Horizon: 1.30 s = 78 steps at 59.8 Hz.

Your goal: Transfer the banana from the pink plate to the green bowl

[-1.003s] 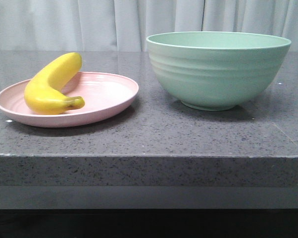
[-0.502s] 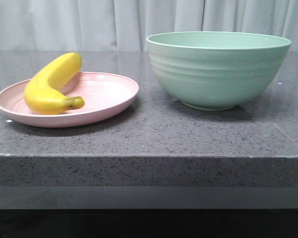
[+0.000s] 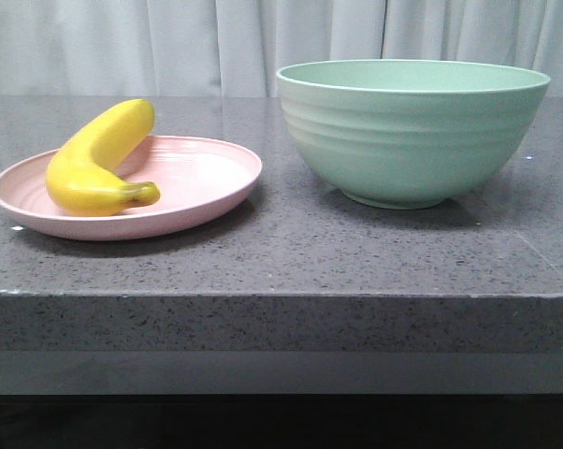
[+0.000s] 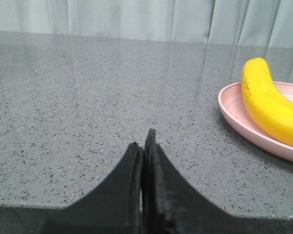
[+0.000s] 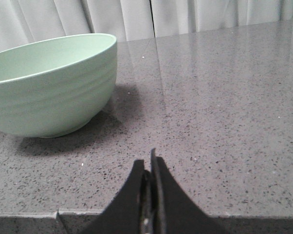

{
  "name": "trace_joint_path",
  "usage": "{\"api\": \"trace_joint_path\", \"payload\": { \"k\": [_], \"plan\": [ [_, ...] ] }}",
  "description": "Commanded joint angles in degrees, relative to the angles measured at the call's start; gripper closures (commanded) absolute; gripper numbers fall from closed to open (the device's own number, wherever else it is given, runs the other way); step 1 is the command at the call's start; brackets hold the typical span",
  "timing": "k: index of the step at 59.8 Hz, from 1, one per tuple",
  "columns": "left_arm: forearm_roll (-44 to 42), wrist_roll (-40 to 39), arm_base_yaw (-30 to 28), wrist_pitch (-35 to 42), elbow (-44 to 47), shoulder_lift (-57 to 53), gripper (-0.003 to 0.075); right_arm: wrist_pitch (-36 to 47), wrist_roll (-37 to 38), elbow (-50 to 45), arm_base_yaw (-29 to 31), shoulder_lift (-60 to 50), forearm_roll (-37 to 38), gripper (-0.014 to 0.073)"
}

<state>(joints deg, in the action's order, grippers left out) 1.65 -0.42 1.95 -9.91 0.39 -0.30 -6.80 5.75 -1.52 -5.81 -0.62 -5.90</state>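
The yellow banana (image 3: pixel 90 164) lies on the pink plate (image 3: pixel 207 192) at the left of the dark speckled counter; its stem tip points toward the front. The mint-green bowl (image 3: pixel 412 131) stands upright to the right of the plate, and nothing shows inside it. Neither gripper shows in the front view. In the left wrist view my left gripper (image 4: pixel 144 141) is shut and empty, low by the counter's front edge, with the plate (image 4: pixel 234 114) and banana (image 4: pixel 268 105) off to one side. In the right wrist view my right gripper (image 5: pixel 149 161) is shut and empty, apart from the bowl (image 5: pixel 49 85).
The counter (image 3: pixel 281 257) has a thick front edge close to both grippers. A pale curtain (image 3: pixel 216 42) hangs behind it. Bare counter lies between plate and bowl.
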Motion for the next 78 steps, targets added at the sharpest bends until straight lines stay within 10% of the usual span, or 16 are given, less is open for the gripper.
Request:
{"api": "trace_joint_path", "payload": {
  "k": [1, 37, 70, 78],
  "plan": [
    [0.2, -0.6, -0.2, 5.1, 0.2, -1.0, 0.0741, 4.2, -0.2, 0.0, 0.3, -1.3, 0.8, 0.0708],
    [0.6, -0.6, -0.2, 6.9, -5.9, -0.2, 0.0740, 0.5, -0.2, 5.2, 0.3, -1.0, 1.2, 0.0708],
    [0.3, -0.6, -0.2, 1.0, -26.5, 27.4, 0.0737, -6.9, -0.2, 26.3, 0.3, 19.7, 3.7, 0.0703],
    [0.4, -0.6, -0.2, 1.0, -26.5, 27.4, 0.0568, -6.4, -0.2, 26.2, 0.3, 19.7, 3.7, 0.0519]
  ]
}}
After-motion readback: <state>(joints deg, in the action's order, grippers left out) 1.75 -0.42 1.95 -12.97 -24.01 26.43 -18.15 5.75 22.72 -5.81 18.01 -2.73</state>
